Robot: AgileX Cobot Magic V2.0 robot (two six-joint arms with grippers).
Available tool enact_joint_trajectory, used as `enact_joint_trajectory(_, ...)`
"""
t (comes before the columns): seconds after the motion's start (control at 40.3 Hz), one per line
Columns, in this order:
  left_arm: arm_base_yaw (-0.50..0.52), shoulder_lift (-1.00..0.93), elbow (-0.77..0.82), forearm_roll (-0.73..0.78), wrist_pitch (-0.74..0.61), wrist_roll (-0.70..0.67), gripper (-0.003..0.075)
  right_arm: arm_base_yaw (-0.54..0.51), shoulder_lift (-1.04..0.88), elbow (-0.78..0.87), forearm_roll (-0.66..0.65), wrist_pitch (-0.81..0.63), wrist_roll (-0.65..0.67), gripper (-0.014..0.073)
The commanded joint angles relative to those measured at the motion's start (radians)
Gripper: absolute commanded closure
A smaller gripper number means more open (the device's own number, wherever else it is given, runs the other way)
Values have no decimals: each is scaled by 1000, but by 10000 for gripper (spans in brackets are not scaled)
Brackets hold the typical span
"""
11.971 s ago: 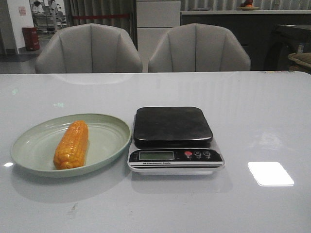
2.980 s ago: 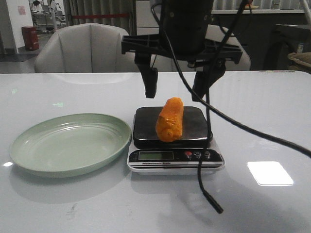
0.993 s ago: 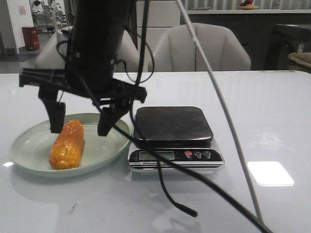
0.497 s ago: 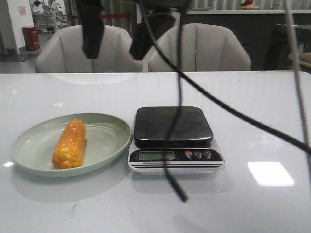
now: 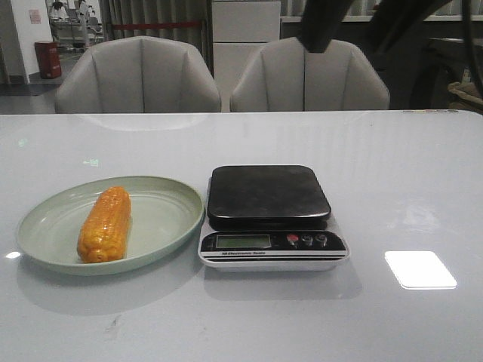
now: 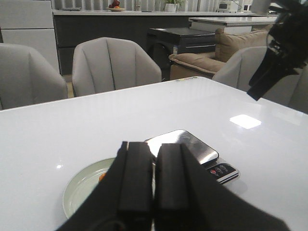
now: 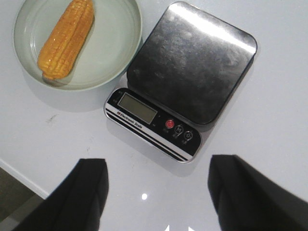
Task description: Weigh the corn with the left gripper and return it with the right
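The corn lies lengthwise in the green plate at the lower left of the front view, just beside the scale, whose dark platform is bare. The left gripper is raised above the counter, its fingers pressed together and holding nothing; the right gripper hangs high over the scale with fingers spread wide and empty. Little looks left to go wrong, I'd say; a dangling cable could perhaps snag the scale or nudge the plate if an arm swings low.
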Motion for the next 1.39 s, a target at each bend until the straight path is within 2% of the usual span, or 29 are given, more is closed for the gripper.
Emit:
enact_joint_trajectory(0.0,-5,13,-27,8,-79,-5,606,-4,-129,58,10,-89,-21,49)
enact_joint_trajectory(0.298,-5,13,-27,8,-79,-5,606,-4,-541,361,8,-318,-22,49)
enact_joint_trajectory(0.522,-5,13,-27,8,-79,-5,606,-4,-806,530,-36,-368,-22,49)
enact_joint_trajectory(0.795,-5,13,-27,8,-79,-5,606,-4,-1179,816,-75,-538,-33,49)
enact_joint_trajectory(0.993,-5,13,-27,8,-79,-5,606,-4,-1303,960,-75,-768,-32,49)
enact_joint_trajectory(1.167,-5,13,-27,8,-79,-5,606,-4,-1307,1024,-75,-786,-32,53)
enact_joint_trajectory(1.242,-5,13,-27,8,-79,-5,606,-4,-1307,1041,-75,-788,-32,102)
enact_joint_trajectory(1.366,-5,13,-27,8,-79,-5,606,-4,-1307,1048,-75,-787,-32,364)
